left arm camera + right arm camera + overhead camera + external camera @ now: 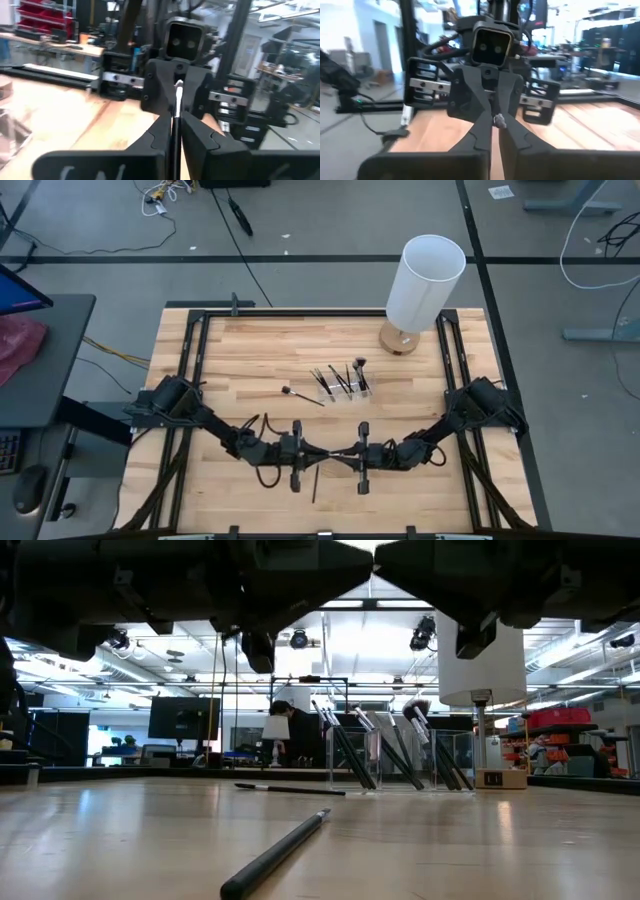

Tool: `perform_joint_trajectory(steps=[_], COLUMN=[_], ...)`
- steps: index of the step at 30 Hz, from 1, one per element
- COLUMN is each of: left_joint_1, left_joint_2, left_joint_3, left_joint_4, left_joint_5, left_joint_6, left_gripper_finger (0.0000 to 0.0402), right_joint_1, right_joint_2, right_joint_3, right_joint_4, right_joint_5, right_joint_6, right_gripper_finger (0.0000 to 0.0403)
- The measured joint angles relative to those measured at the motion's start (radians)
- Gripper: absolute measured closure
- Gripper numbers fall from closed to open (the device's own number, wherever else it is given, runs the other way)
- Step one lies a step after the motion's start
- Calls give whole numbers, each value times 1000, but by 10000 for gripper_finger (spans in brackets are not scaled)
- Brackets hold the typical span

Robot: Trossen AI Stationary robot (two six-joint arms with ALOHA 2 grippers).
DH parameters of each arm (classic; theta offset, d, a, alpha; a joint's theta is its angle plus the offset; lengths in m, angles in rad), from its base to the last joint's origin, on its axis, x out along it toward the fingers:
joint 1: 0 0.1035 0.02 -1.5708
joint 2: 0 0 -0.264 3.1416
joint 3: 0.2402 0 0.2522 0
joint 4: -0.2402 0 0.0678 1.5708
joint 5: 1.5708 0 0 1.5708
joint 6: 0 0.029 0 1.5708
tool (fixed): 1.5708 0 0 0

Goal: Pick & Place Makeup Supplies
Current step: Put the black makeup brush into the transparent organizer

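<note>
My two grippers meet tip to tip above the table's near middle, the left gripper (318, 452) and the right gripper (345, 452) both shut on one thin dark makeup brush (176, 107) held between them. A second brush (315, 485) lies flat on the wood just below them, toward the near edge. A third brush (301, 395) lies flat farther back. Several more stand slanted in a clear holder (343, 386), resting on its rim. My left gripper (173, 125) pinches the brush's dark handle (175, 137) between its two fingers. The fingers come level from the table's left and lie along the brush, which is level and clear of the table. My right gripper (495, 131) pinches the brush's other end (498, 120), by the silver ferrule (178, 92), between its two fingers. They come level from the table's right, along the brush.
A tall white cylinder lamp (424, 285) on a round wooden base stands at the far right of the table. Bare wood lies to the left of the holder and along the near edge. A black frame rail (190, 360) runs along the table's sides.
</note>
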Motion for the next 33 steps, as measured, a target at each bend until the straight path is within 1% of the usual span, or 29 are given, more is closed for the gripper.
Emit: perform_joint_trajectory(steps=[4, 8, 11, 13, 15, 17, 21, 25, 28, 33], left_joint_1=[2, 2, 3, 0, 0, 1, 2, 1, 1, 1], left_joint_2=[-1, -1, -1, -1, -1, -1, -1, -1, -1, -1], left_joint_3=[0, 0, -1, -2, -1, -2, -2, -2, -2, -2], left_joint_4=[-20, -43, -78, -108, -139, -187, -260, -284, -286, -296], left_joint_5=[-16, -18, -23, -27, -40, -52, -56, -56, -56, -56], left_joint_6=[-13, -13, -15, -15, -21, -53, -119, -145, -146, -146], left_gripper_finger=[335, 286, 248, 228, 213, 202, 196, 201, 206, 206], right_joint_1=[26, 59, 69, 70, 69, 62, 31, -25, -82, -199], right_joint_2=[-65, -202, -339, -437, -527, -615, -767, -871, -902, -893], right_joint_3=[-15, -37, -43, -43, -43, -43, -30, 17, 83, 220], right_joint_4=[-115, -315, -535, -715, -884, -1014, -1239, -1473, -1675, -2010], right_joint_5=[98, 211, 278, 308, 328, 345, 342, 313, 247, 124], right_joint_6=[1, 42, 114, 187, 255, 309, 393, 466, 542, 636], right_gripper_finger=[396, 396, 396, 396, 396, 396, 396, 396, 396, 396])
